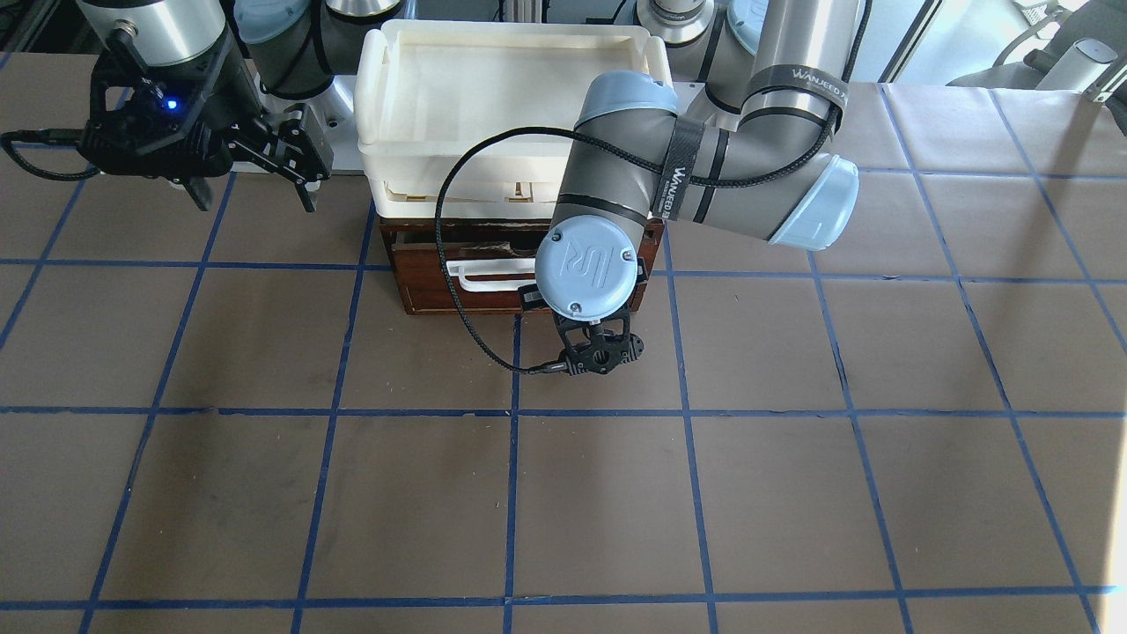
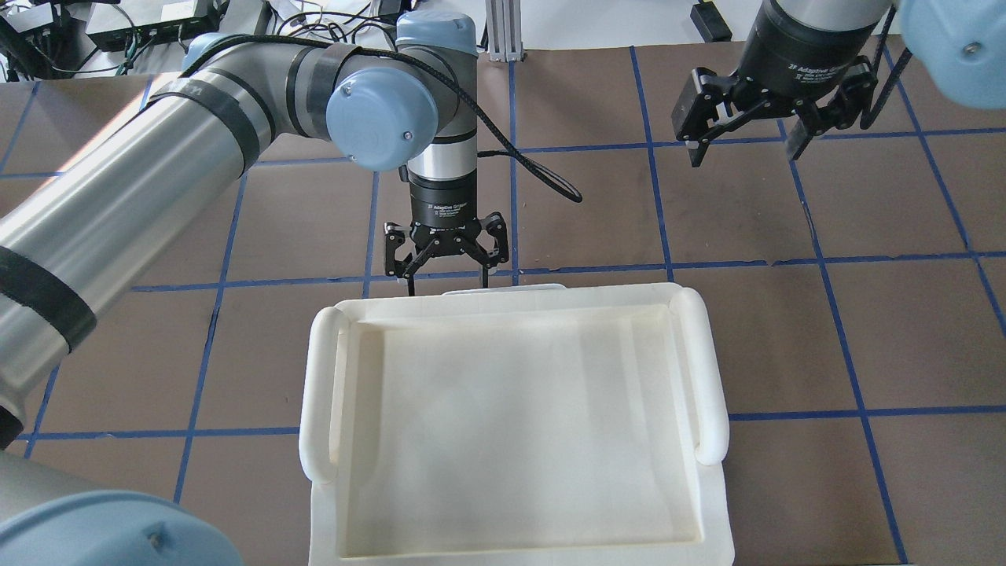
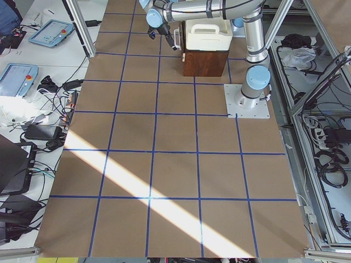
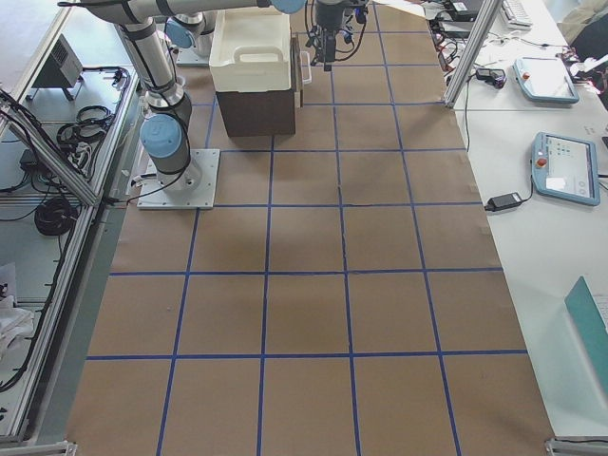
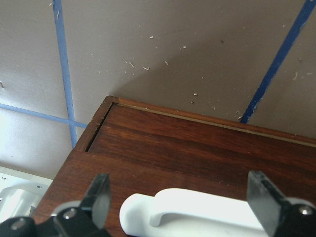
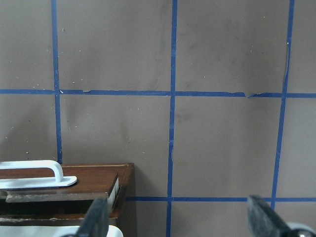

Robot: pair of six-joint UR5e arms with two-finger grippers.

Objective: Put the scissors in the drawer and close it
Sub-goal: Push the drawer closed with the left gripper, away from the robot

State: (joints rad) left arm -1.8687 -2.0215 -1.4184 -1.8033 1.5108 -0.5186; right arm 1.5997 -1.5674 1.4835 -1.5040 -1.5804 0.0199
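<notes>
Tray (image 2: pixel 321 393): cream, low in my view.
Left gripper (image 2: pixel 446 271): I see jaws spread, just off its 12 o'clock rim.
Right gripper (image 2: pixel 743 153): jaws spread, 2 o'clock, well apart.

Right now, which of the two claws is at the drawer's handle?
The left gripper, open in front of the drawer's white handle; the right gripper hangs open off to the side.
</notes>
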